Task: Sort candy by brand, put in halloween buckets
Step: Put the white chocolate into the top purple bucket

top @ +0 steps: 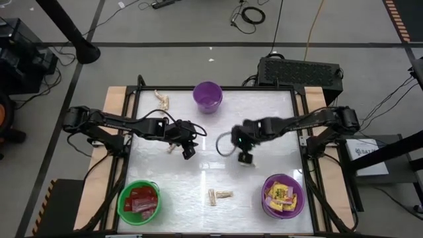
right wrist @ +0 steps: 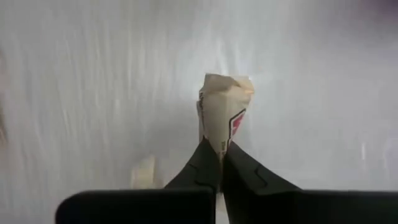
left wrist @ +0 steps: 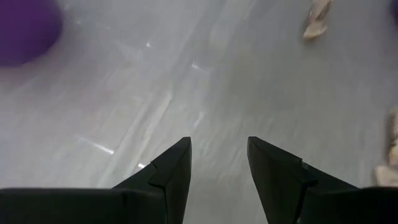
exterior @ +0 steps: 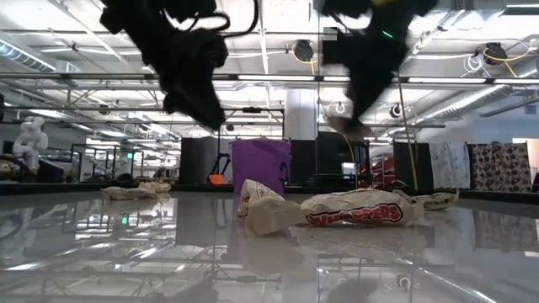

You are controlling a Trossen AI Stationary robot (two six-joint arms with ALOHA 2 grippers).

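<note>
Candy of three kinds is spread over the white glossy tabletop (top: 264, 112). At the near left corner stands the bright green round plastic pail (top: 139, 201), filled with flat red packets (top: 141, 198). Toward the far left, two pale tan twisted-wrapper pieces (top: 162, 100) lie together on the table. The left gripper (top: 188, 151) hangs over the table left of centre, its two dark fingers (left wrist: 174, 171) parted with nothing between them; another tan piece (top: 172, 147) lies just beside it. At the far edge, near the middle, stands an empty purple round plastic pail (top: 207, 96), which the low view shows upright in the distance (exterior: 260, 167). Toward the near edge, near the middle, a pair of tan wrapped sweets (top: 219, 196) lie side by side; the low view shows them close up with red lettering on the wrapper (exterior: 354, 209). The right gripper (top: 246, 157) is just right of centre, and its fingers (right wrist: 205, 165) are pinched tight on one end of a tan twisted-wrapper sweet (right wrist: 225, 118), which sticks out beyond the fingertips. At the near right corner stands the second purple pail (top: 283, 196), holding yellow packets with dark print (top: 281, 194).
</note>
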